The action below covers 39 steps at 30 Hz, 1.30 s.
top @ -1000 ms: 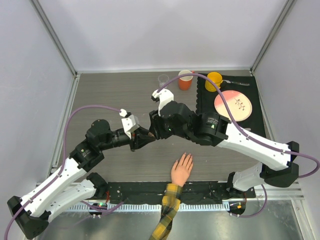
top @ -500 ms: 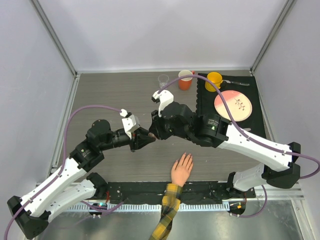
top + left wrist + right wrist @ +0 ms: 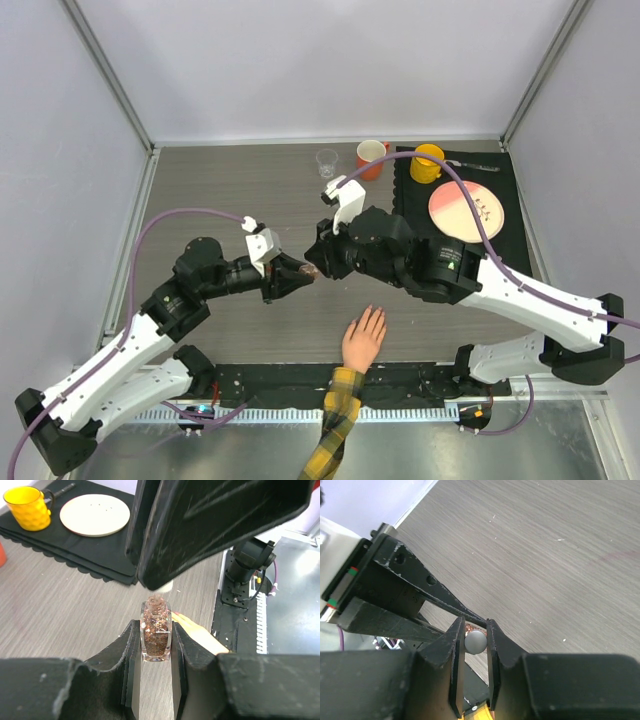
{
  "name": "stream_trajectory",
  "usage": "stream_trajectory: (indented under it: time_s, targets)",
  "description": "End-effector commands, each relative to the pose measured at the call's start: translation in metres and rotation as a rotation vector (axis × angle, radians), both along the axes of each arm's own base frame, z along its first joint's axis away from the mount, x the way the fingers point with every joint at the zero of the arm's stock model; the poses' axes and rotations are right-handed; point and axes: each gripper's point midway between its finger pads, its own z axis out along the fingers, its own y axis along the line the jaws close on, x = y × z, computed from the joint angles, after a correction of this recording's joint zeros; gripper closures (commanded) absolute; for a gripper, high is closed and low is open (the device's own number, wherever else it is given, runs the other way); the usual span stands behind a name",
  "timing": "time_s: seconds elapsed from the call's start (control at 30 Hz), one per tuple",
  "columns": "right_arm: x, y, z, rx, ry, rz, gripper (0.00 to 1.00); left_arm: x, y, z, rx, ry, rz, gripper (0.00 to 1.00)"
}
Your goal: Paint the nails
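Well inside the edges of the grey table (image 3: 230,195), left gripper (image 3: 301,273) squeezed a brown glittery glass bottle (image 3: 156,641); right gripper (image 3: 475,630), wider before, pinched its round grey cap (image 3: 475,642).

The nails (image 3: 376,313) are tiny, pinkish red and darker than the peach fingertips of the fake hand (image 3: 362,340). The hand lies flat, palm down, at the near edge of the table (image 3: 220,190), fingers pointing away, its yellow-and-black plaid sleeve (image 3: 338,425) running back over that edge.

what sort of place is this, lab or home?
Probably a lab test cell: plain white walls box in the table, and a fake hand in a plaid sleeve lies at its near edge.
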Motion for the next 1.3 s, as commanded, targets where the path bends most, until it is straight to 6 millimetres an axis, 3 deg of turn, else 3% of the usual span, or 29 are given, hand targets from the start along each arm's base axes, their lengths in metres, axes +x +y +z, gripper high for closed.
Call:
stream_trajectory:
  time_s: [0.0, 1.27]
  targets:
    - [0.003, -0.008, 0.016, 0.028, -0.051, -0.015, 0.99, -0.003, -0.004, 0.025, -0.045, -0.048, -0.036, 1.0]
    - [0.001, -0.007, 0.031, 0.088, -0.066, -0.003, 0.99, -0.009, -0.006, 0.024, -0.043, -0.049, -0.074, 1.0]
